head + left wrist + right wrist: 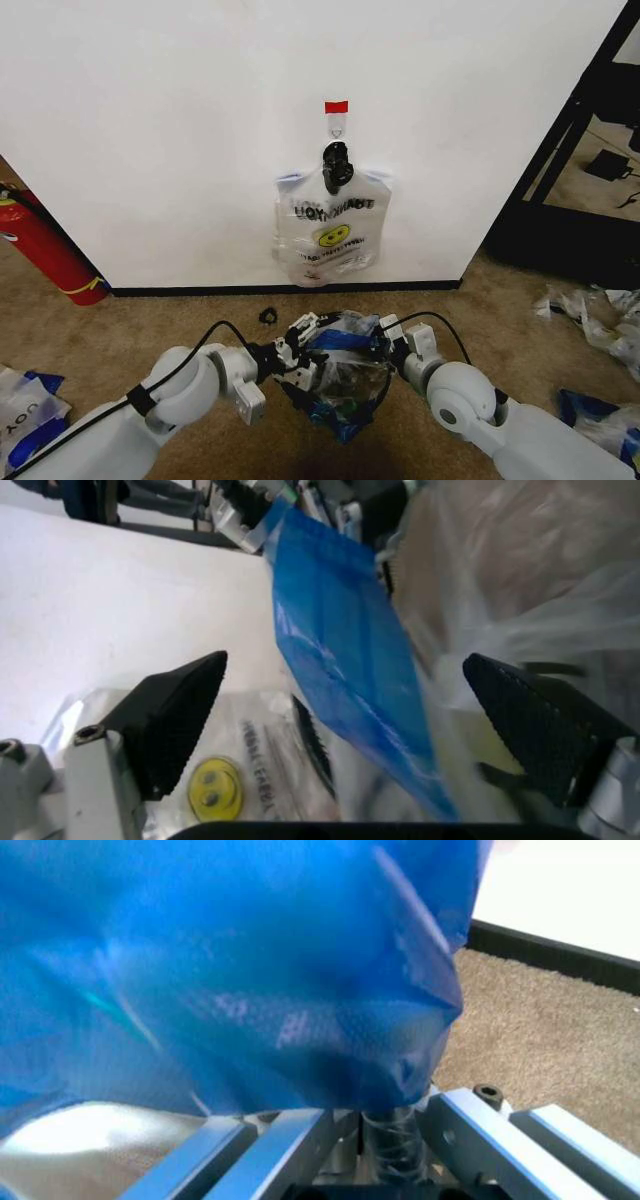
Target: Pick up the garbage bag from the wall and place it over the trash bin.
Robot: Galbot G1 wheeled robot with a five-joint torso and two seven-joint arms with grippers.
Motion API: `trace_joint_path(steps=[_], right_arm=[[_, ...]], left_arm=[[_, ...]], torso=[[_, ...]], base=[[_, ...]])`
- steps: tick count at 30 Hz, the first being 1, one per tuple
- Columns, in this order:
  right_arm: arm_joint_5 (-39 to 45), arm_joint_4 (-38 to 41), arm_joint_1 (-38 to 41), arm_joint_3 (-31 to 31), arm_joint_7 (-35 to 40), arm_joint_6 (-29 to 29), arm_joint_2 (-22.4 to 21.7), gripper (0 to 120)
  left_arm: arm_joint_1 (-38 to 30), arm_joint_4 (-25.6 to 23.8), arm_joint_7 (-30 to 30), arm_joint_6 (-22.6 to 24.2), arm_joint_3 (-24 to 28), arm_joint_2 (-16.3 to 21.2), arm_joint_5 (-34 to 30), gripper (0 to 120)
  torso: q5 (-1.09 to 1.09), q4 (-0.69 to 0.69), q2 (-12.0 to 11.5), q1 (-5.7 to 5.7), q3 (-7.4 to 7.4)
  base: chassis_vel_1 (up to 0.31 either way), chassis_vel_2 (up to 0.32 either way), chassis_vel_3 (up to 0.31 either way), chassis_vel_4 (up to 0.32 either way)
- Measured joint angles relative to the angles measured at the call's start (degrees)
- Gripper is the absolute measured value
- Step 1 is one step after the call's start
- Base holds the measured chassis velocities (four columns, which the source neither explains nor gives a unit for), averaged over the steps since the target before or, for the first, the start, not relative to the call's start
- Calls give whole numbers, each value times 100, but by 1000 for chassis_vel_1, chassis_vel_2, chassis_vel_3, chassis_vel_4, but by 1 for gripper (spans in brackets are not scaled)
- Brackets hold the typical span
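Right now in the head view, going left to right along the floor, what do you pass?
Fire extinguisher → left end effector → garbage bag over the trash bin → right end effector → crumpled bags at the right edge.

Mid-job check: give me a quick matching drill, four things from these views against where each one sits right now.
Things:
1. garbage bag
2. bundle of smiley bags
3. fire extinguisher
4. left hand

Places:
A. hanging on the wall under the red-taped hook
B. open, its fingers either side of a blue bag edge
C. draped on the trash bin, between the two arms
D. on the carpet at the wall, far left

Pairs: 1-C, 2-A, 3-D, 4-B
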Motion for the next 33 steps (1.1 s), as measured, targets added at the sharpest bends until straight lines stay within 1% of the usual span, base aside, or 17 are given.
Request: trace_joint_path(steps=[1,2,3,10,12,13,16,19,20,22,25,26,27,28,30,32,33], right_arm=[[-6,19,-14,0,1,1,2,0],[-18,35,-24,-1,3,4,5,0],[-18,35,-24,-1,3,4,5,0],[-55,94,-65,-2,13,34,-24,0],[-56,97,-72,0,13,38,-26,0],[-57,102,-80,2,15,43,-28,0],[-61,118,-116,16,17,51,-44,0],[-63,142,-151,53,18,60,-74,0],[-63,142,-151,53,18,60,-74,0],[-69,165,-186,91,18,66,-100,0],[-154,195,-282,149,-26,107,-155,0],[-154,195,-282,149,-26,107,-155,0],[-197,199,-311,162,-55,128,-173,0],[-285,201,-360,179,-117,172,-201,0],[-502,197,-436,200,-337,306,-258,0],[-864,115,-538,262,-860,658,-348,0],[-864,115,-538,262,-860,658,-348,0]], left_arm=[[-23,32,-55,-12,-2,-31,40,92],[-36,50,-103,-12,-4,-47,57,88],[-36,50,-103,-12,-4,-47,57,88],[35,-20,-314,93,-45,-25,4,60],[50,-30,-344,94,-46,-23,-13,58],[71,-45,-388,94,-46,-22,-43,51],[136,-109,-565,41,-48,-26,-99,38],[167,-161,-649,-39,-48,-30,-178,26],[167,-161,-649,-39,-48,-30,-178,26],[168,-164,-707,-56,-37,-38,-311,18],[162,-110,-922,57,13,-43,-874,5],[162,-110,-922,57,13,-43,-874,5],[158,-99,-1009,160,38,-39,-1120,2],[149,-98,-1176,387,93,-14,-1600,0],[103,-106,-1416,832,181,38,-2334,0],[32,-111,-1773,1373,253,91,-3129,0],[32,-111,-1773,1373,253,91,-3129,0]], torso=[[0,-1,0,0,0],[0,-1,0,0,0],[0,-1,0,0,0],[1,0,0,0,0],[0,0,0,0,0],[0,0,0,0,0],[0,0,0,0,0],[0,0,0,0,0],[0,0,0,0,0],[0,0,0,0,0],[0,0,1,0,0],[0,0,1,0,0],[0,0,1,0,0],[0,0,1,0,0],[0,0,1,0,0],[0,0,1,0,0],[0,0,1,0,0]], base=[[0,0,0,0],[0,0,0,0],[0,0,0,0],[0,0,0,0],[0,0,0,0],[0,0,0,0],[0,0,0,0],[0,0,0,0],[0,0,0,0],[0,0,0,0],[0,0,0,0],[0,0,0,0],[0,0,0,0],[0,0,0,0],[0,0,0,0],[0,0,0,0],[0,0,0,0]])
